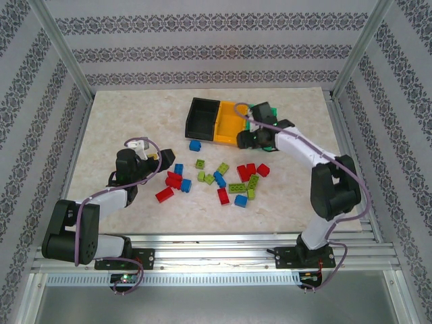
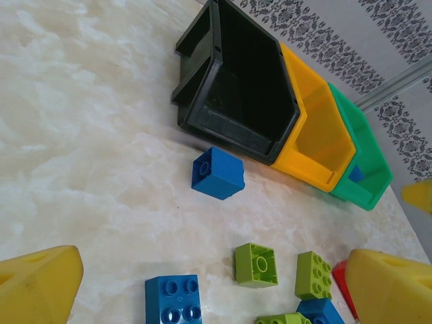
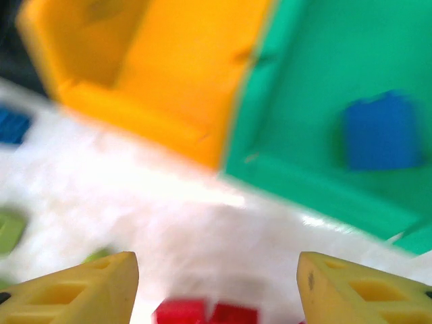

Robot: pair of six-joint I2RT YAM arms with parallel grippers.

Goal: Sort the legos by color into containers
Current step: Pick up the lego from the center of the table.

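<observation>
Here, right hand (image 3: pixel 216 287) open and empty, hovering just before the green bin (image 3: pixel 297 67), one blue brick (image 3: pixel 381 131) lying inside it; left hand (image 2: pixel 216 297) open too, empty, low over the bench (image 1: pixel 115 121). Loose legos (image 1: pixel 216 177) scattered in front of the black bin (image 2: pixel 250 88) and yellow bin (image 3: pixel 182 61).

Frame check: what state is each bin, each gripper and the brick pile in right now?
Black plastic bin: empty.
Yellow-orange plastic bin: empty.
Green plastic bin: holds one blue studded brick.
Left gripper: open, empty.
Right gripper: open, empty.
Loose red, blue and lime plastic bricks: scattered on the marbled table, unsorted.
</observation>
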